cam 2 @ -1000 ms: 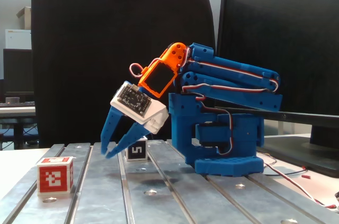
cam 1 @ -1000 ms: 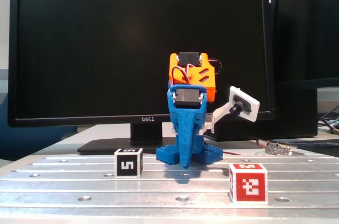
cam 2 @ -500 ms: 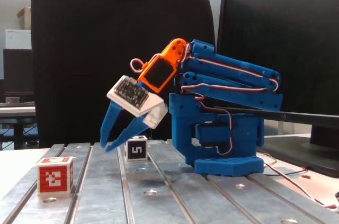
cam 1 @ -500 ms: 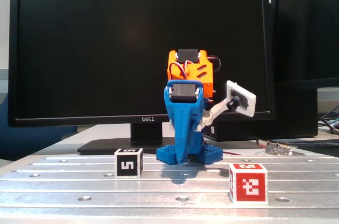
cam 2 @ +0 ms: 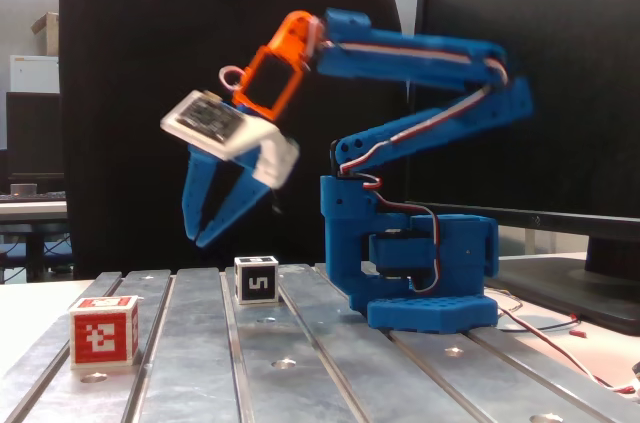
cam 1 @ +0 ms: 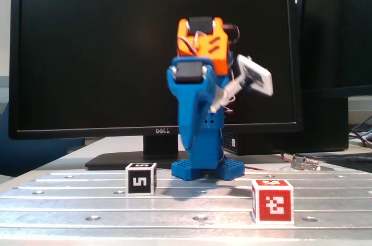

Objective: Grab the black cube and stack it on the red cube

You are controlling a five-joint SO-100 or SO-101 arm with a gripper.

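Blue gripper (cam 2: pixel 200 235): fingers shut, empty, raised above white-edged black cube (cam 2: pixel 256 279); white-edged red cube (cam 2: pixel 103 331) apart, on metal counter (cam 2: pixel 330 383).

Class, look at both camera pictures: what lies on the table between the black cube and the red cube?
Nothing: in both fixed views only bare grooved metal table separates the black cube from the red cube.
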